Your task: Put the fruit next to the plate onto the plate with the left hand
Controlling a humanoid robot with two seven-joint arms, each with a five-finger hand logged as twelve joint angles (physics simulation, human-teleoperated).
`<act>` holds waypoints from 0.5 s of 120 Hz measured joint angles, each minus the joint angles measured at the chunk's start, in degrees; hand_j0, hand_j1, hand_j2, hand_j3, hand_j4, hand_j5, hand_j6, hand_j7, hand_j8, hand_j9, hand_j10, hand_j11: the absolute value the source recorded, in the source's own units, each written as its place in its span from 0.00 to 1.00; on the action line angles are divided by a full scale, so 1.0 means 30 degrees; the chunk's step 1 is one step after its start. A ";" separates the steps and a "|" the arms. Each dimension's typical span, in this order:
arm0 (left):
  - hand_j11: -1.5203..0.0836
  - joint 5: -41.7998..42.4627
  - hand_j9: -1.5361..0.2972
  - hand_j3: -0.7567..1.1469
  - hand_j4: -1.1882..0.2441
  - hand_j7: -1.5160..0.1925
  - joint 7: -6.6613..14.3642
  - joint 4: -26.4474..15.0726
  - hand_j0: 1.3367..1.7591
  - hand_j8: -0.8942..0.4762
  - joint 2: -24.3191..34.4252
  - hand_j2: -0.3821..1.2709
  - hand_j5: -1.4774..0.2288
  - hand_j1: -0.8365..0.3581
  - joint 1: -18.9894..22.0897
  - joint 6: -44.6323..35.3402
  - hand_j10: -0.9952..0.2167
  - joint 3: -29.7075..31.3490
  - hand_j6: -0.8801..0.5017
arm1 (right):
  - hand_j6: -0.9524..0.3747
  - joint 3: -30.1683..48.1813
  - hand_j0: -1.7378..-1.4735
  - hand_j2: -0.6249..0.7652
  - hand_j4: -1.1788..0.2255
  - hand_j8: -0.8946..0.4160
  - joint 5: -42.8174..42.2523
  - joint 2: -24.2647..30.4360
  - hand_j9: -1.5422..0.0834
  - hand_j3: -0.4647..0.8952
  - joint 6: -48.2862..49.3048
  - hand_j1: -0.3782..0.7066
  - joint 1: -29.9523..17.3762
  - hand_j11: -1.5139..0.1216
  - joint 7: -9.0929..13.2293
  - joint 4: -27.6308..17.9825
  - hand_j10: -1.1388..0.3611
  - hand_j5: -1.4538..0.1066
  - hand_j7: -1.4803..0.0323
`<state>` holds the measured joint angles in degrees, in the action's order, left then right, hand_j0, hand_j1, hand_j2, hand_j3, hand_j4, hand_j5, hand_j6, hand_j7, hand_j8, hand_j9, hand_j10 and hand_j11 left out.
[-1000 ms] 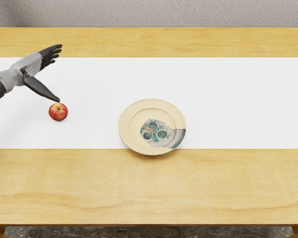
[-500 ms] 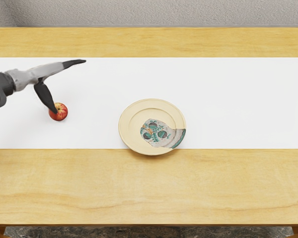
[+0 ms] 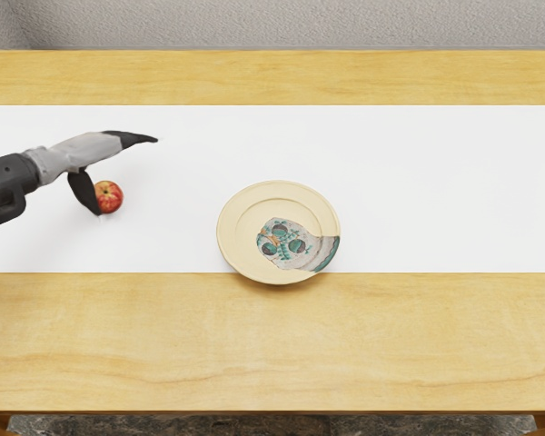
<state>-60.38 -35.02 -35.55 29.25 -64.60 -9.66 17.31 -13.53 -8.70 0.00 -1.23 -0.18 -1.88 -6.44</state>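
Note:
A small red apple (image 3: 109, 196) lies on the white runner, well left of the cream plate (image 3: 241, 218) with a teal pattern. My left hand (image 3: 104, 168) reaches in from the left edge and hovers over the apple. Its fingers (image 3: 132, 138) stretch out flat behind and above the fruit, while the thumb (image 3: 84, 193) hangs down on the apple's left side, touching or nearly touching it. The hand is open and holds nothing. The right arm does not show.
A white runner (image 3: 418, 182) crosses the wooden table (image 3: 272, 336) from left to right. The plate sits near the runner's front edge, about a hand's length right of the apple.
The left hand has sunk lower and drawn closer around the apple; its thumb now sits beside the fruit on the left. The apple has shifted slightly away from me. The plate has not moved.

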 joint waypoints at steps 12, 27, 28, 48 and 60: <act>0.83 -0.0001 0.73 0.40 0.72 0.77 0.0004 0.0421 0.76 0.54 -0.0247 0.24 0.75 0.87 0.0000 -0.0433 0.70 0.0250 0.53 | 0.72 0.0000 0.30 0.45 0.84 0.68 0.0000 0.0000 0.95 0.34 0.0000 0.03 0.0000 0.93 0.0001 0.0000 0.76 0.93 0.98; 0.79 -0.0001 0.70 0.40 0.69 0.73 0.0004 0.0856 0.76 0.50 -0.0315 0.25 0.71 0.81 0.0000 -0.0623 0.66 0.0750 0.49 | 0.72 0.0000 0.30 0.45 0.84 0.68 0.0000 0.0000 0.95 0.34 0.0000 0.03 0.0000 0.93 -0.0006 -0.0001 0.76 0.93 0.98; 0.78 -0.0001 0.69 0.40 0.69 0.73 0.0004 0.0881 0.76 0.50 -0.0316 0.25 0.71 0.80 0.0000 -0.0630 0.65 0.0779 0.49 | 0.72 0.0000 0.30 0.45 0.84 0.68 0.0000 0.0000 0.95 0.34 0.0000 0.03 0.0000 0.93 -0.0005 -0.0002 0.76 0.93 0.98; 0.71 -0.0005 0.63 0.40 0.63 0.67 0.0001 0.1577 0.76 0.44 -0.0695 0.28 0.65 0.72 -0.0013 -0.0706 0.58 0.1504 0.42 | 0.72 0.0000 0.30 0.45 0.84 0.68 0.0000 0.0000 0.95 0.34 0.0000 0.03 0.0000 0.93 -0.0002 0.0000 0.76 0.93 0.98; 0.67 -0.0005 0.60 0.40 0.59 0.63 0.0004 0.1850 0.76 0.40 -0.0809 0.30 0.61 0.67 -0.0028 -0.0912 0.54 0.1940 0.39 | 0.72 0.0000 0.30 0.45 0.84 0.68 0.0000 0.0000 0.95 0.34 0.0000 0.03 0.0000 0.93 -0.0003 0.0001 0.76 0.93 0.98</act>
<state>-60.40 -35.00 -30.00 26.82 -64.68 -12.40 23.13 -13.53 -8.70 0.00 -1.23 -0.18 -1.89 -6.43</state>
